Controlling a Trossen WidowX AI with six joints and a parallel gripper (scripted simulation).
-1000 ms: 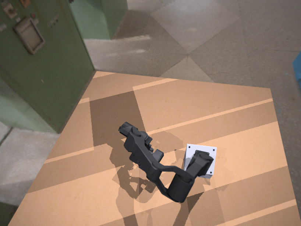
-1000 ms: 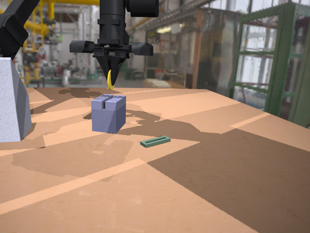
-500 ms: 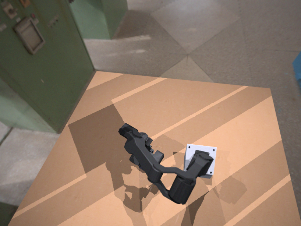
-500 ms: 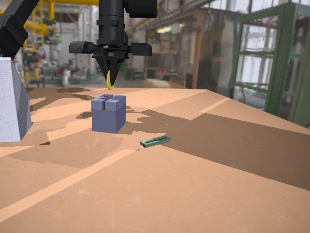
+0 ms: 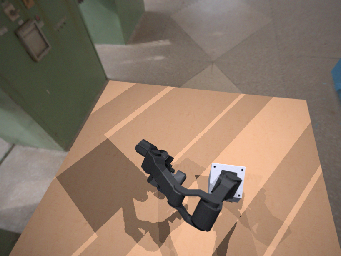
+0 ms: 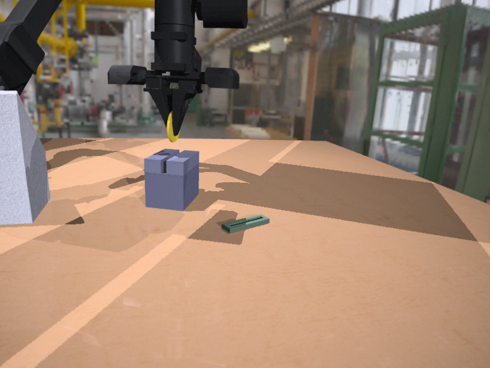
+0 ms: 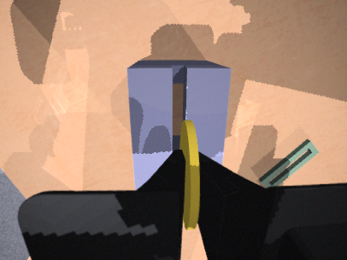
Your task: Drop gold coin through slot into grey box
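My gripper (image 6: 172, 124) (image 7: 184, 157) is shut on the gold coin (image 6: 171, 133) (image 7: 190, 178), which it holds upright on its edge. In the exterior view the coin hangs a little above the grey-blue box (image 6: 171, 184) (image 7: 149, 109), with a clear gap over the lid. In the wrist view the coin's edge sits a little to the right of the narrow slot (image 6: 163, 163) (image 7: 179, 105). The dark-green holder (image 6: 245, 223) (image 7: 291, 164) lies empty on the table to the right of the box. In the top view the arm (image 5: 176, 190) hides the gripper, coin and box.
The arm's white base block (image 5: 216, 168) (image 6: 20, 158) (image 7: 6, 199) stands on the table left of the box. The wooden table (image 5: 247, 124) (image 6: 316, 277) (image 7: 85, 62) carries patchy shadows. A green cabinet (image 5: 49, 82) stands beyond the table's far left edge.
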